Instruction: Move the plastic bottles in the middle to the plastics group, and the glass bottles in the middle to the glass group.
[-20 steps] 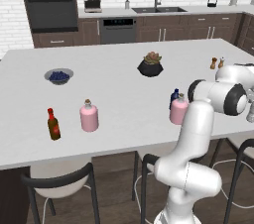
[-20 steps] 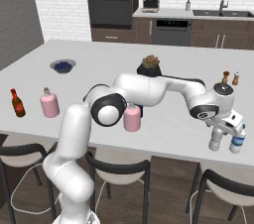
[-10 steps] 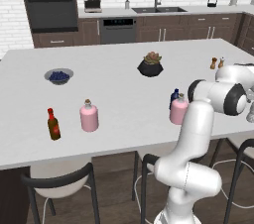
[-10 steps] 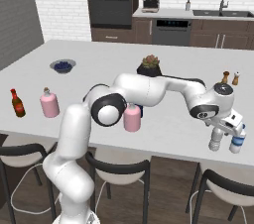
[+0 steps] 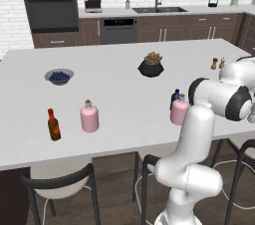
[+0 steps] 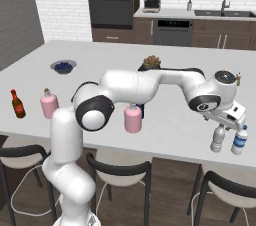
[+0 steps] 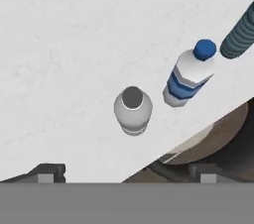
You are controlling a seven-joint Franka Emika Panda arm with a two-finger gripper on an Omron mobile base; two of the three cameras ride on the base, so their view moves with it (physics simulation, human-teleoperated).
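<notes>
My gripper [image 6: 226,122] hangs open just above the slim clear-grey bottle [image 6: 217,139], which stands upright at the counter's right front edge. In the hand view that bottle [image 7: 132,109] is seen from above, free between my widely spread fingertips [image 7: 49,171]. Right beside it stands a white water bottle [image 7: 187,77] with blue cap and band. In the counter's middle a pink corked flask [image 5: 179,110] stands with the small dark blue bottle [image 5: 175,97] just behind it. At the left are the matching pink flask [image 5: 89,116] and the red-brown sauce bottle [image 5: 54,125].
A bowl of blueberries [image 5: 59,75] and a dark potted plant [image 5: 151,64] sit farther back on the white counter [image 5: 119,84]. Two small shakers [image 5: 217,62] stand at the far right. Stools [image 6: 227,190] line the front. The counter edge [image 7: 188,136] runs close to both bottles.
</notes>
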